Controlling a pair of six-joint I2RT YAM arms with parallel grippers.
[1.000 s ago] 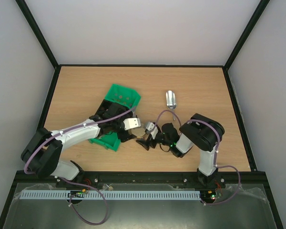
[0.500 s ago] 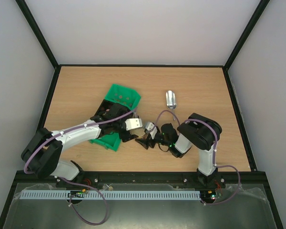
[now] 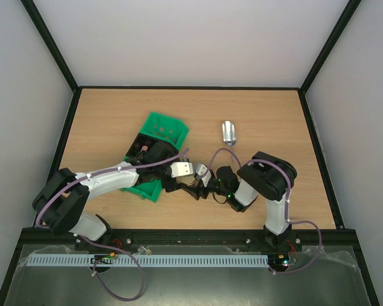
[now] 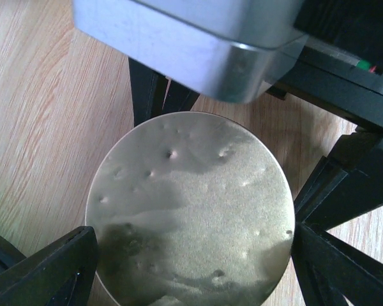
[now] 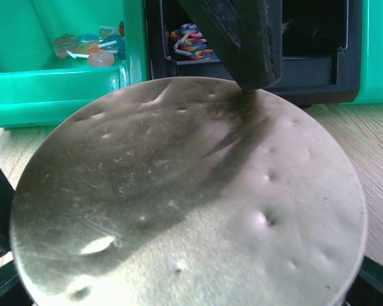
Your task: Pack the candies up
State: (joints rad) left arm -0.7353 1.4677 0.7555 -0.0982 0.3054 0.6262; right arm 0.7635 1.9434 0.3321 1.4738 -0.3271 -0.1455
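candies in green tray, clearest from right wrist

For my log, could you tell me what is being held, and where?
Left pincer clasps the metal lid by its rim; right pincer flanks it, grip unclear.

Lab: white-walled, black-framed robot enclosure

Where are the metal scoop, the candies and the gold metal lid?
metal scoop (image 3: 229,132): top external view, middle of its silver body.
candies (image 5: 89,46): right wrist view, middle of the small colourful heap.
gold metal lid (image 4: 191,210): left wrist view, centre of its dented top face.
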